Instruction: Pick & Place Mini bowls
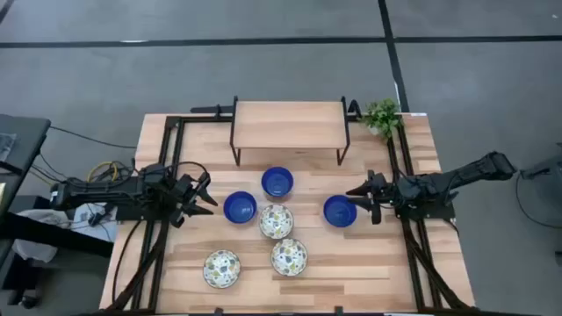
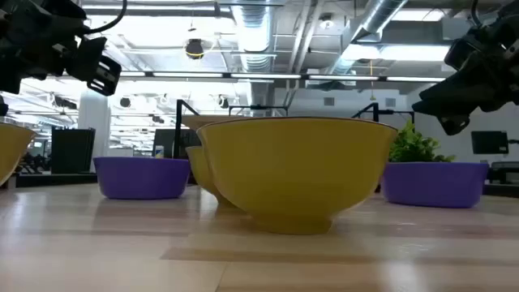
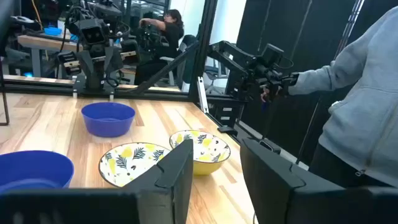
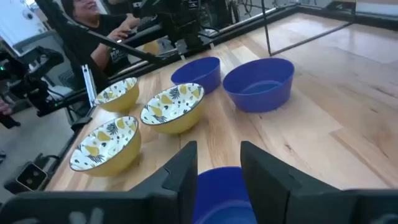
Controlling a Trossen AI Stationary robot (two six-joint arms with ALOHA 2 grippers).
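Tabletop, high view: light wood tabletop (image 1: 369,281) carries six mini bowls, grouped near its middle.
Blue bowls, high view: one (image 1: 277,183) stands in front of the wooden shelf (image 1: 288,125), one (image 1: 240,208) is to the left, and one (image 1: 340,211) is apart on the right.
Patterned bowls, high view: one (image 1: 276,221) stands between the blue ones, one (image 1: 289,257) is just beside it toward the front edge, and one (image 1: 221,269) is at the front left.
Left pincer, high view: left pincer (image 1: 206,197) stays left of the left blue bowl and does not touch it.
Right pincer, high view: right pincer (image 1: 362,204) is at the right rim of the right blue bowl.
Plant, high view: small green plant (image 1: 382,117) is at the back right corner.
Low view: a yellow-sided bowl (image 2: 292,170) fills the middle, with one blue bowl on each side (image 2: 142,177) (image 2: 434,182). Both pincers hang above the bowls and none is lifted.
Left wrist view: the left pincer's fingers (image 3: 180,168) stand apart with nothing between them. Two patterned bowls (image 3: 134,163) (image 3: 205,149) lie ahead. A person in a grey sleeve (image 3: 367,112) stands beside the tabletop.
Right wrist view: the right pincer's fingers (image 4: 183,165) stand apart. The blue bowl (image 4: 221,186) shows in the gap below them and is not gripped. The other five bowls lie farther off.
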